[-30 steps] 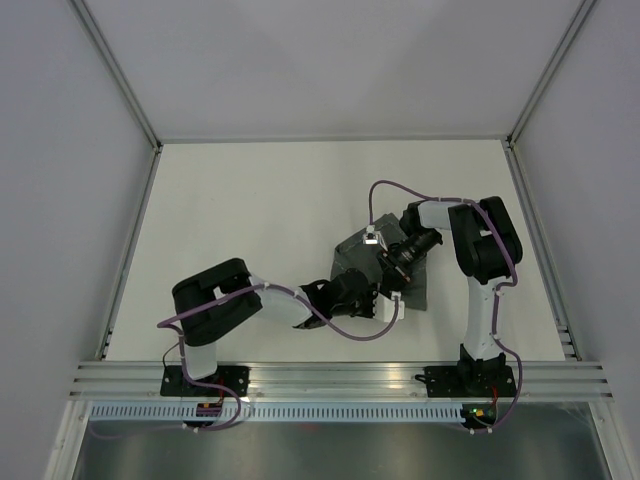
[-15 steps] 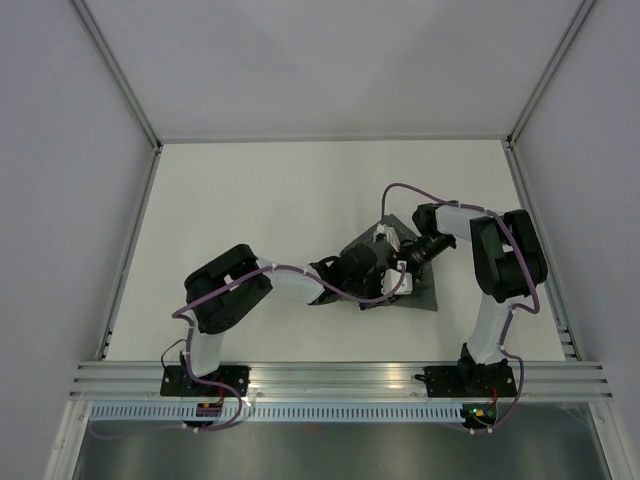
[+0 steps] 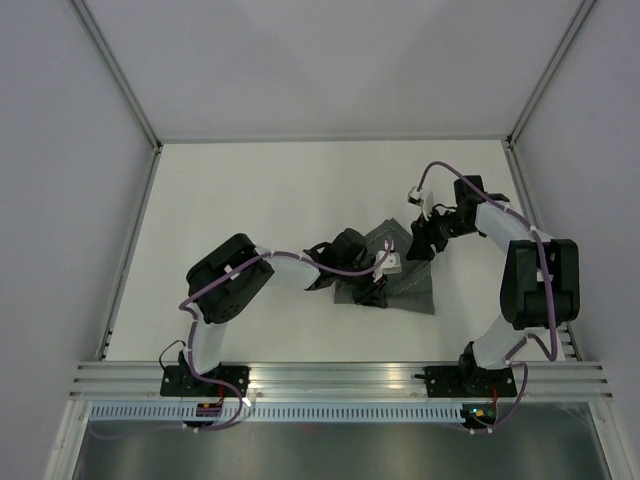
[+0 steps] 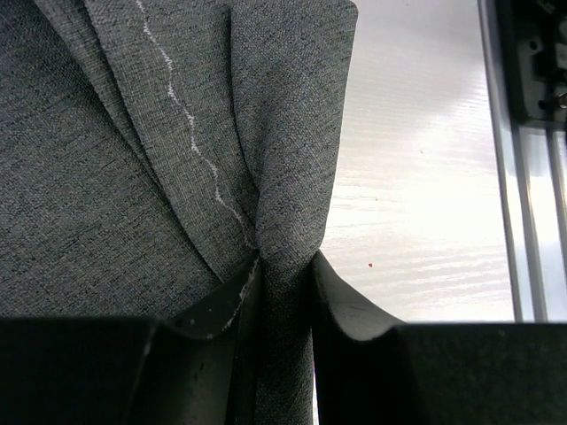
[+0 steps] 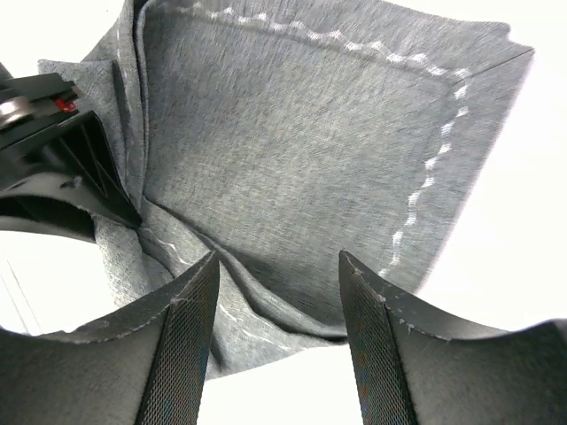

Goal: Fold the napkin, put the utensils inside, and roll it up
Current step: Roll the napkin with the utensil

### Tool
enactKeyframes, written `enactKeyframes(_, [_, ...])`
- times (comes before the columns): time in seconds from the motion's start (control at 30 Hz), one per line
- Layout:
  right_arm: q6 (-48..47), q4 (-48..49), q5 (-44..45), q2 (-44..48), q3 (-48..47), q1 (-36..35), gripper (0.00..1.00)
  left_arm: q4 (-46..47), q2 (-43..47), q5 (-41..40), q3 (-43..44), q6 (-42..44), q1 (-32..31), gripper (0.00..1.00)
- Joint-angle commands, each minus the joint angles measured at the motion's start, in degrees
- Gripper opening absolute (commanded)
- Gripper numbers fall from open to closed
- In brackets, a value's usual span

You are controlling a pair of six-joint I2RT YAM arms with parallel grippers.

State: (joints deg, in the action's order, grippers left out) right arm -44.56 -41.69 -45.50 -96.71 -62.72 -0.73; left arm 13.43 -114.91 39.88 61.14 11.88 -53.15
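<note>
The dark grey napkin [image 3: 412,290] lies bunched and partly folded on the white table, right of centre. My left gripper [image 3: 373,291] sits at its left edge and is shut on a gathered fold of the napkin [image 4: 133,159], the cloth pinched between the two black fingers [image 4: 345,310]. My right gripper [image 3: 419,247] is open just above the napkin's far edge. In the right wrist view the napkin [image 5: 301,133] with its pale stitching lies past the open mesh-padded fingers [image 5: 186,345]. The left gripper shows there at the left [image 5: 62,159]. No utensil is in view.
The white table [image 3: 250,200] is bounded by grey side walls and an aluminium rail [image 3: 340,380] along the near edge. That rail also shows in the left wrist view [image 4: 523,177]. Purple cables loop over both arms.
My left gripper has hardly moved, still holding the napkin fold. My right arm has swung out to the right and its gripper has drawn back to the napkin's far edge.
</note>
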Motion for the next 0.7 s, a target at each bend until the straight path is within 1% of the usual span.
enactKeyframes(0.0, [-2.81,-0.15,-2.67,5.46,0.91,0.38,0.62,-7.37,-4.52,6.25,-0.42,-5.72,0.93,0.02])
enactKeyframes(0.07, [-3.61,1.08,-3.28,10.38,3.90,0.29,0.63,-8.07,-5.76,7.05,0.20,-6.34,1.29,0.02])
enactKeyframes(0.1, [-3.87,3.09,-3.28,13.96,7.05,0.38,0.63,-8.42,-6.20,7.66,0.81,-6.95,1.64,0.02])
enactKeyframes(0.2, [-4.48,7.14,-1.62,19.61,13.56,0.21,0.65,-9.47,-7.95,8.46,1.96,-8.10,2.17,0.02])
enactKeyframes(0.23, [-5.44,7.76,-0.92,23.02,15.07,-0.49,0.65,-9.56,-8.57,8.37,2.13,-8.45,2.17,0.02])
enactKeyframes(0.3, [-6.07,9.08,0.31,26.12,19.02,-1.72,0.66,-10.17,-9.01,8.64,2.84,-9.15,2.34,0.02])
enactKeyframes(0.33, [-6.94,9.00,0.93,28.57,20.08,-3.73,0.67,-10.35,-9.19,8.72,3.19,-9.24,2.34,0.02])
enactKeyframes(0.43, [-5.82,11.36,4.88,31.05,24.12,-9.18,0.69,-11.41,-9.80,8.46,4.16,-9.59,2.34,0.02])
enactKeyframes(0.47, [-5.28,13.81,7.15,31.31,26.14,-10.68,0.70,-11.67,-10.06,8.20,4.42,-9.59,2.34,0.02])
enactKeyframes(0.5, [-4.32,15.31,8.57,31.49,27.11,-13.74,0.70,-12.02,-10.24,7.85,4.68,-9.77,2.34,0.02])
enactKeyframes(0.6, [-3.08,18.65,12.08,31.14,29.40,-18.49,0.70,-12.46,-10.42,7.15,4.86,-10.03,2.34,0.02])
enactKeyframes(0.67, [-3.60,19.10,13.06,30.27,29.85,-19.57,0.70,-12.64,-10.42,6.71,4.86,-10.21,2.34,0.02])
